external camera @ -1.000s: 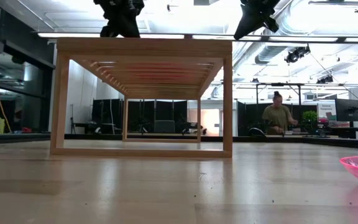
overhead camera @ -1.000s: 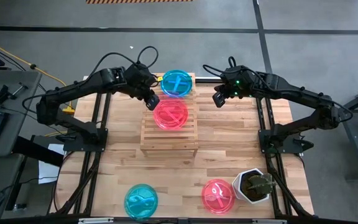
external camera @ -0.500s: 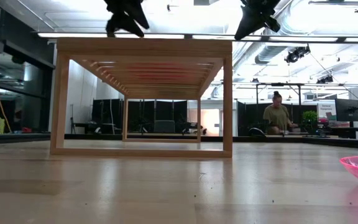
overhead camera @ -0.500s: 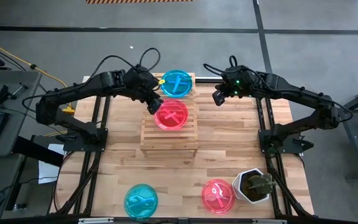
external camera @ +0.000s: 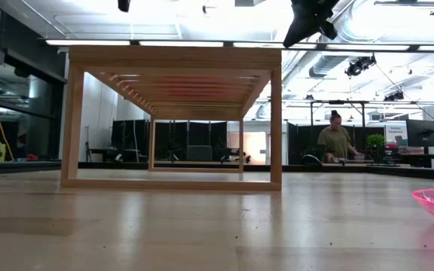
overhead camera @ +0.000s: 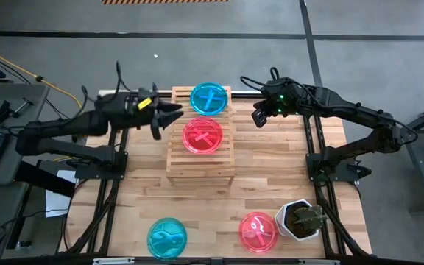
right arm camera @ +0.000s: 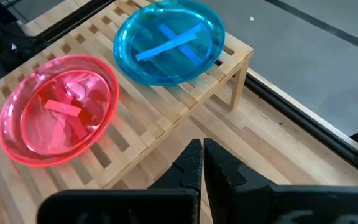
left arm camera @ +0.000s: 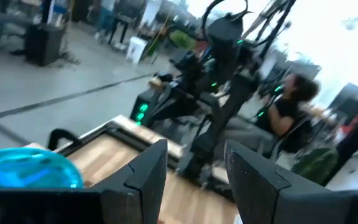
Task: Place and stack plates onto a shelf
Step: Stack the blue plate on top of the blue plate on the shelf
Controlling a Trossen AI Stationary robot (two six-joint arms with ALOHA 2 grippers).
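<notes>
The shelf [overhead camera: 200, 140] stands toward the far middle of the table [overhead camera: 271, 177], its slatted top running from far to near. Two plates lie on it: a teal plate [overhead camera: 210, 99] at the far end and a pink plate [overhead camera: 202, 136] just nearer, their rims close together or touching, as the right wrist view also shows with the teal plate [right arm camera: 169, 40] beside the pink plate [right arm camera: 59, 109]. Two more plates sit on the table at its near edge, well apart from the shelf: a second teal plate [overhead camera: 167, 238] toward the near left and a second pink plate [overhead camera: 258, 232] toward the near right, just beside a white plant pot [overhead camera: 300, 220]. The left gripper [overhead camera: 174, 116] hangs just off the left edge of the shelf, level with the gap between the two shelved plates; its fingers [left arm camera: 148, 171] stand parted and hold nothing. The right gripper [overhead camera: 256, 118] hovers over the bare table to the right of the shelf's far end, its fingers [right arm camera: 191, 163] pressed nearly together with nothing between them. In the low view a person [external camera: 338, 139] sits in the room beyond the table.
</notes>
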